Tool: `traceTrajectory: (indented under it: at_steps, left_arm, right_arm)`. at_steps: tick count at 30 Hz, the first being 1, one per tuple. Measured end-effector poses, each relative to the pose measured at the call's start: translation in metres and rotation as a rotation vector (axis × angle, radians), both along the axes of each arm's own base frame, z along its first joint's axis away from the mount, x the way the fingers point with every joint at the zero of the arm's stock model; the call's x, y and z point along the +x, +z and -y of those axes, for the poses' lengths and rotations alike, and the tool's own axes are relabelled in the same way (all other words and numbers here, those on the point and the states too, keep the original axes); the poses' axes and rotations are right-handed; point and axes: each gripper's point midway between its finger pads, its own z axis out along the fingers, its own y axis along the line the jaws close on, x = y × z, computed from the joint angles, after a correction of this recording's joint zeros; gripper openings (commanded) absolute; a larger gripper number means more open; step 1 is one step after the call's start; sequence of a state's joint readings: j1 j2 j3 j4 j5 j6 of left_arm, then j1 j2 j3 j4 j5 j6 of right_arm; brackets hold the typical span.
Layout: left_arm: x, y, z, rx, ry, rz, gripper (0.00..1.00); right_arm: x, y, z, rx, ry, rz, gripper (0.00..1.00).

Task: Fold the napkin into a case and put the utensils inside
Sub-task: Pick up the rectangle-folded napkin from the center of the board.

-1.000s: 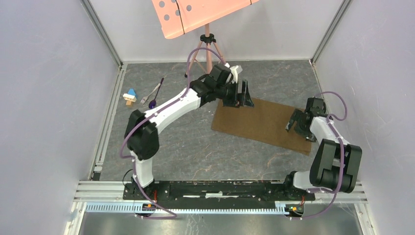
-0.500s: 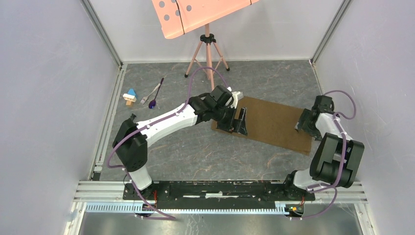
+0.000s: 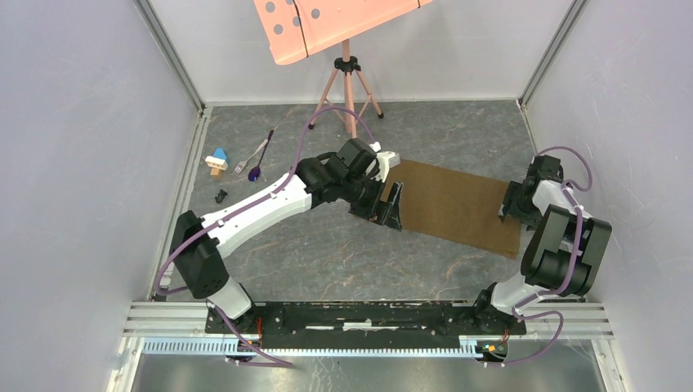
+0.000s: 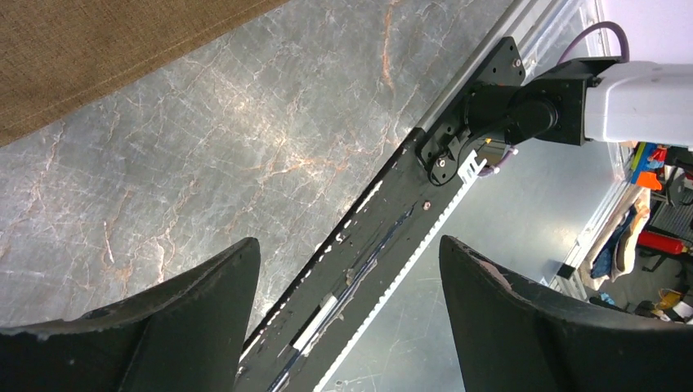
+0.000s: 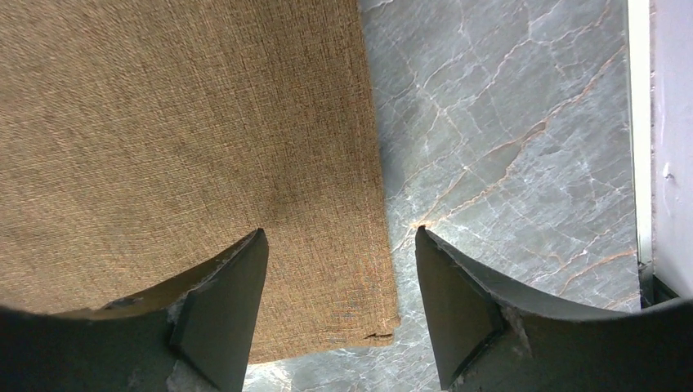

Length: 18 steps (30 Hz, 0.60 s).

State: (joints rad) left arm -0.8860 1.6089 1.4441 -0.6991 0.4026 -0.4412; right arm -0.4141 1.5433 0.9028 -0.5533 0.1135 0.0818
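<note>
The napkin [image 3: 453, 204] lies flat on the marble table as an olive-brown rectangle, also seen as woven cloth [image 5: 180, 122] in the right wrist view. My left gripper [image 3: 391, 208] hovers open at its left end; only a corner of cloth [image 4: 90, 49] shows in the left wrist view, away from the left gripper [image 4: 347, 243]. My right gripper [image 3: 513, 204] is open at the napkin's right end, where the right gripper [image 5: 340, 232] straddles the cloth's edge near a corner. The utensils lie at the far left: a silver fork [image 3: 252, 157] and a purple-bowled spoon [image 3: 255, 172].
A small blue, white and tan toy block [image 3: 216, 160] and a tiny black piece [image 3: 221, 196] sit near the utensils. A pink stand on a tripod [image 3: 347, 77] is at the back. Walls close in both sides; a black rail [image 3: 359, 317] runs along the near edge.
My left gripper has swung from the napkin's far left corner down to its near left end. The right gripper has shifted right to the cloth's edge and its jaws have narrowed somewhat.
</note>
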Motion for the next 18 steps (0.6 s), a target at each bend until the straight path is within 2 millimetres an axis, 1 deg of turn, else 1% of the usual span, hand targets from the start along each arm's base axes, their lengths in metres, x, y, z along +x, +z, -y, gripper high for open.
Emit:
traceTrajectory:
  at_steps: [4, 9, 13, 18]
  left_arm:
    - [-0.003, 0.005, -0.003, -0.002, -0.003, 0.004, 0.87]
    - [-0.004, 0.002, -0.007, 0.014, -0.022, 0.014, 0.87]
    - [-0.004, 0.001, -0.008, 0.02, -0.033, 0.021, 0.87]
    - [-0.004, 0.0, -0.011, 0.029, -0.039, 0.025, 0.87]
  right_arm:
    - [-0.004, -0.008, -0.001, 0.012, 0.017, -0.045, 0.7]
    - [-0.006, -0.016, -0.001, 0.025, 0.03, -0.082, 0.64]
    - [-0.003, -0.018, -0.002, 0.037, 0.04, -0.086, 0.59]
    - [-0.002, -0.019, -0.004, 0.041, 0.047, -0.09, 0.56]
